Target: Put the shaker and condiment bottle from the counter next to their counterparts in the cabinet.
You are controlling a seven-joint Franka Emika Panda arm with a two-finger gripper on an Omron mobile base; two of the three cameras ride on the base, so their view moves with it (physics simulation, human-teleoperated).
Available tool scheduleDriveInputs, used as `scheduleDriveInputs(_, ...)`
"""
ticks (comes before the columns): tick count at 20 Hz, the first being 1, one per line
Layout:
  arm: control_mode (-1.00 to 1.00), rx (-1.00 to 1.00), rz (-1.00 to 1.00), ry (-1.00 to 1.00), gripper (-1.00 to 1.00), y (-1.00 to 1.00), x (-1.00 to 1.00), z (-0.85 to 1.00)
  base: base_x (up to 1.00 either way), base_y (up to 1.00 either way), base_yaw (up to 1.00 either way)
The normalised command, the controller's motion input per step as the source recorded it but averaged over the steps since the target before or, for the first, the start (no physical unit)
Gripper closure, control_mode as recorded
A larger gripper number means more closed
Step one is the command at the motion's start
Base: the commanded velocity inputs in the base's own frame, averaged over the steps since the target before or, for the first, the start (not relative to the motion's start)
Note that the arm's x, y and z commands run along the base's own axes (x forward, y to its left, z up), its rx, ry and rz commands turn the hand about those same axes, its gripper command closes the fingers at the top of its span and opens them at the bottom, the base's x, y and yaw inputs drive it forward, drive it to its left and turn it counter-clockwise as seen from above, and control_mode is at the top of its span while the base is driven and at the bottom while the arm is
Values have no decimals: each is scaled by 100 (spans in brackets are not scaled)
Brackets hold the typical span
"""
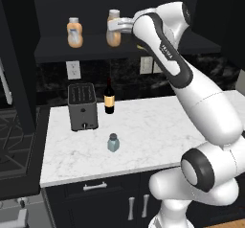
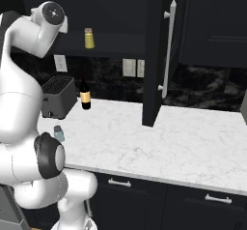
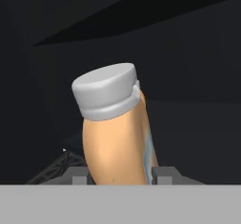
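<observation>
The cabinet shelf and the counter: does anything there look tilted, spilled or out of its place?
Nothing is spilled or damaged. The condiment bottle is at the cabinet shelf in the gripper, and leans in the hand view, which may be camera roll. The shaker stands upright, on the counter with the toaster and the wine bottle.

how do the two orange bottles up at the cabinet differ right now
The left orange bottle stands free on the cabinet shelf; the right orange bottle is clamped in the gripper. In the hand view the held one leans. Both share orange bodies and whitish caps.

Counter (image 1: 143, 131) — white marble look; cabinet (image 1: 52, 50) — matt black.
</observation>
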Motion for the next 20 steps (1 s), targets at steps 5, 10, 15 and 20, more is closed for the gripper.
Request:
scheduleDriveInputs(5,-100,0,-2,1,100,15,13,0,0,0,0)
scheduleDriveInputs(10,-100,0,-1,0,100,29,30,-4,0,0,0)
scheduleDriveInputs(15,-100,1,-1,5,100,-11,44,0,0,0,0)
scheduleDriveInputs(20,-100,0,0,1,100,4,19,0,0,0,0)
